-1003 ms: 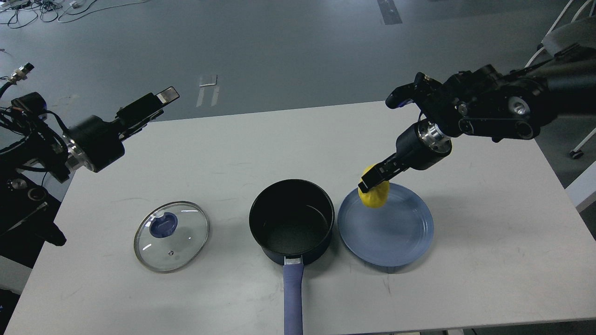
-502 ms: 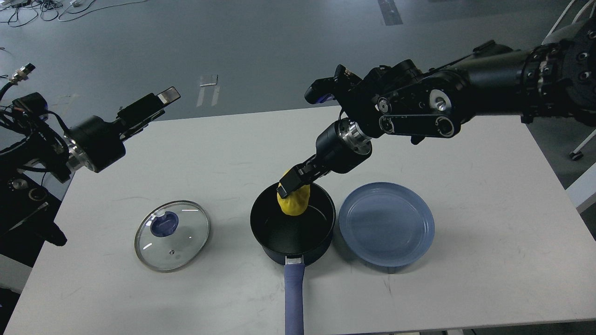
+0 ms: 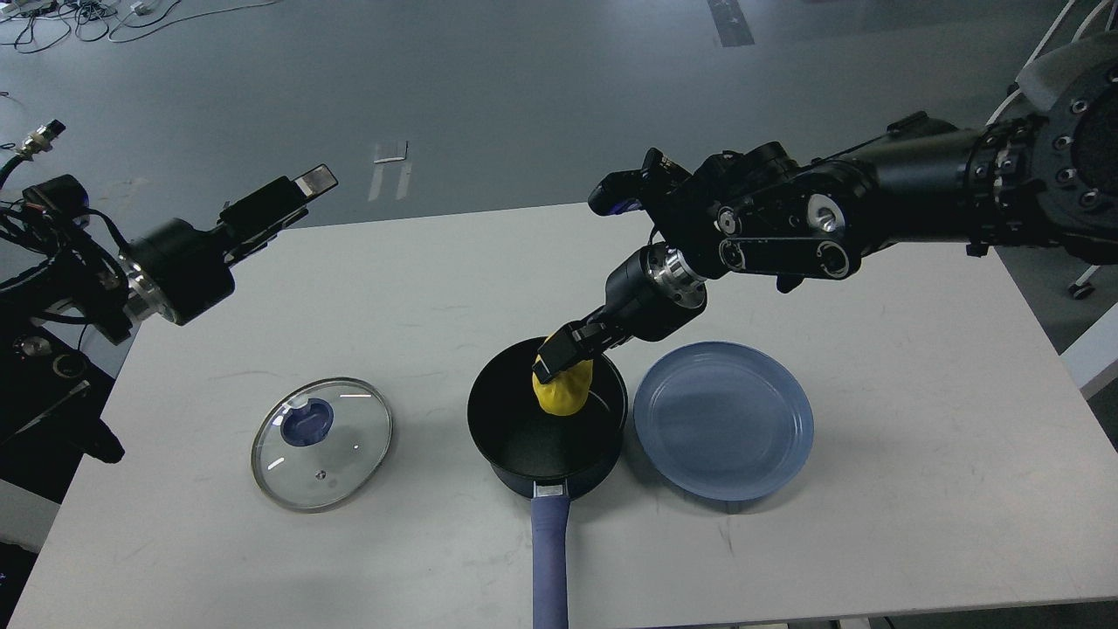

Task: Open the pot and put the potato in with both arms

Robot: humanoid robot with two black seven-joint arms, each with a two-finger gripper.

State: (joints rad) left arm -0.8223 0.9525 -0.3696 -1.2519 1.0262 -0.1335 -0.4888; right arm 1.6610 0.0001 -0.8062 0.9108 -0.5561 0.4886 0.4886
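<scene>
The dark pot [image 3: 524,441] stands open at the table's front middle, its blue-purple handle [image 3: 549,559] pointing toward me. Its glass lid [image 3: 321,442] with a blue knob lies flat on the table to the left. My right gripper [image 3: 563,356] is shut on the yellow potato [image 3: 564,393] and holds it inside the pot's rim, toward the far right side. My left gripper [image 3: 284,199] hovers off the table's far left corner, away from everything; its fingers cannot be told apart.
A flat round blue plate [image 3: 723,421] with nothing on it sits just right of the pot, under my right arm. The white table [image 3: 917,437] has bare room to the right and at the back left. Grey floor lies beyond.
My right gripper carried the potato left from the blue plate to over the pot. The left arm has not moved.
</scene>
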